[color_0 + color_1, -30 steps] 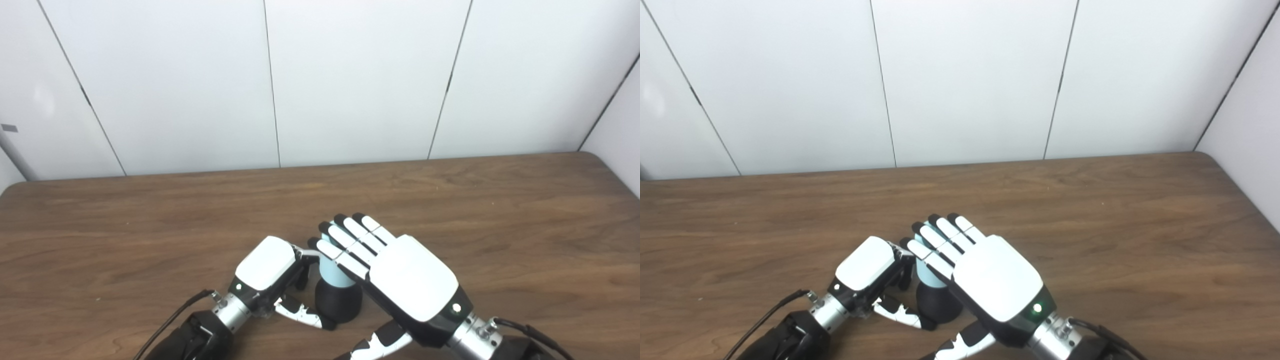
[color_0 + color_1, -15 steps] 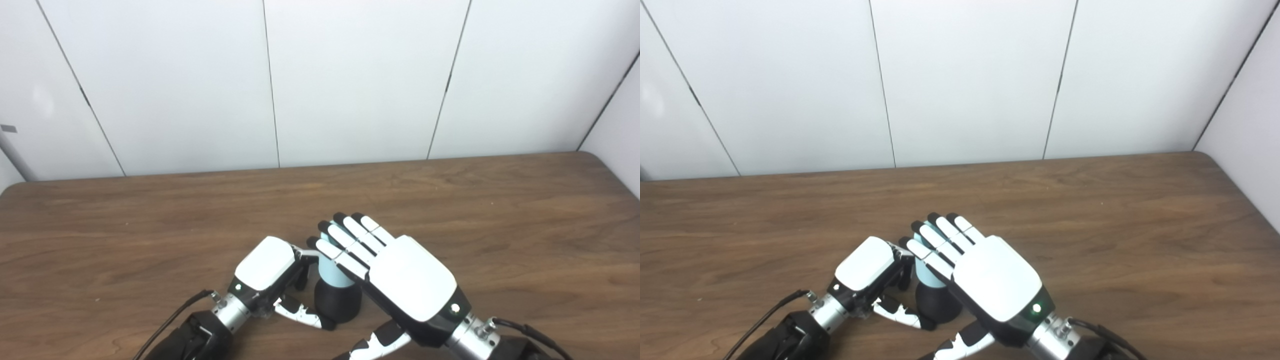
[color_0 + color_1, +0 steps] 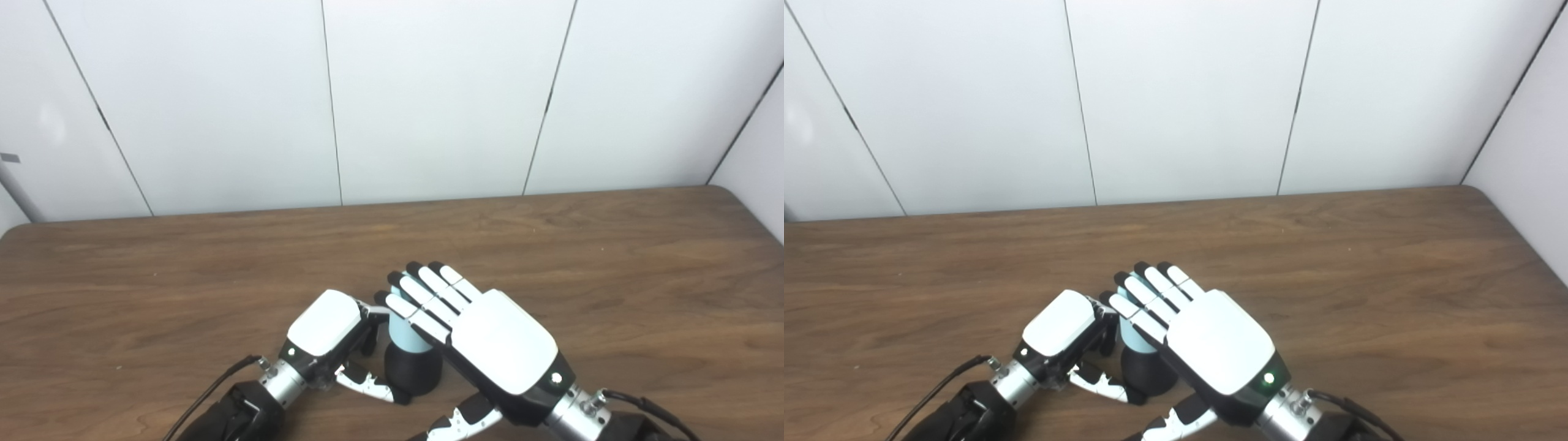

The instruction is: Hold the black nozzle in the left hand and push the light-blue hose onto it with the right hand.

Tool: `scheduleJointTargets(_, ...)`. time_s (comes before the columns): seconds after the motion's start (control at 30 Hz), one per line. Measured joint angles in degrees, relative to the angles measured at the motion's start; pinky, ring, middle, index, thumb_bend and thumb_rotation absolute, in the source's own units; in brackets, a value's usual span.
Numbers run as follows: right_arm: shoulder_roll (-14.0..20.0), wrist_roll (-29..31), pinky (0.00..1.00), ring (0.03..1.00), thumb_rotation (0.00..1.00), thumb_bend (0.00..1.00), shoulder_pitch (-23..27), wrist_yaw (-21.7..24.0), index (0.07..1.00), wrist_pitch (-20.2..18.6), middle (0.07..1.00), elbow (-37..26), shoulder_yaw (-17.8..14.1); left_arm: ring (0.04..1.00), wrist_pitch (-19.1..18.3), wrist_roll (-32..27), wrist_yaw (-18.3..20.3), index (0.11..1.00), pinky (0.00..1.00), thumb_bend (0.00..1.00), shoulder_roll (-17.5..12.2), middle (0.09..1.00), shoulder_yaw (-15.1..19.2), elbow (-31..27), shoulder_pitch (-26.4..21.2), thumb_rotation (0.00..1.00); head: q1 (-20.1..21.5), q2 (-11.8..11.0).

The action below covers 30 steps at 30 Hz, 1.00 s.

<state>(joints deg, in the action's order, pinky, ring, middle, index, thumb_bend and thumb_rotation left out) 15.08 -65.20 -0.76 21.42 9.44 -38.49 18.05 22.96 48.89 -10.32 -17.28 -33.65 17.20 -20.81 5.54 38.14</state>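
Note:
The black nozzle (image 3: pixel 414 371) stands upright on the wooden table (image 3: pixel 612 275) near its front edge. The light-blue hose (image 3: pixel 401 335) sits upright on top of it. My left hand (image 3: pixel 326 331) is curled around the nozzle from the left, thumb against its front and fingers behind it. My right hand (image 3: pixel 487 343) comes in from the right with its fingers straight and flat. They lie over the top of the hose and hide its upper end. In the right eye view the hose (image 3: pixel 1132 338) shows between the two hands.
A white panelled wall (image 3: pixel 429 92) rises behind the table's far edge. The brown tabletop stretches to the left, right and back of the hands. A black cable (image 3: pixel 211 386) runs along my left wrist.
My right hand has stayed in place over the hose top. The left hand, nozzle and hose look unmoved.

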Motion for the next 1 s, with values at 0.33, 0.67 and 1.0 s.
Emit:
scheduleJointTargets(0.33, 0.3, 0.1, 0.88, 0.98, 0.95, 0.81, -0.6, -0.9, 0.937, -0.1, 0.99, 1.2, 0.9, 0.352, 0.0, 0.0, 0.0, 0.518, 0.3, 0.52, -0.1, 0.411, 0.0, -0.1, 0.1, 0.0, -0.1, 0.3)
scheduleJointTargets(0.67, 0.3, -0.1, 0.88, 0.98, 0.95, 0.81, -0.6, -0.9, 0.947, -0.1, 0.992, 1.2, 1.1, 0.363, 0.0, -0.2, 0.1, 0.521, 0.31, 0.52, -0.1, 0.42, 0.0, -0.1, 0.1, 0.0, -0.1, 0.3)
scheduleJointTargets(1.0, 0.4, 0.0, 0.88, 0.981, 0.95, 0.81, -0.5, -1.1, 0.94, -0.1, 0.99, 1.2, 1.1, 0.356, 0.0, -0.2, 0.1, 0.519, 0.3, 0.52, -0.1, 0.413, 0.0, -0.1, 0.1, 0.0, 0.0, 0.1)
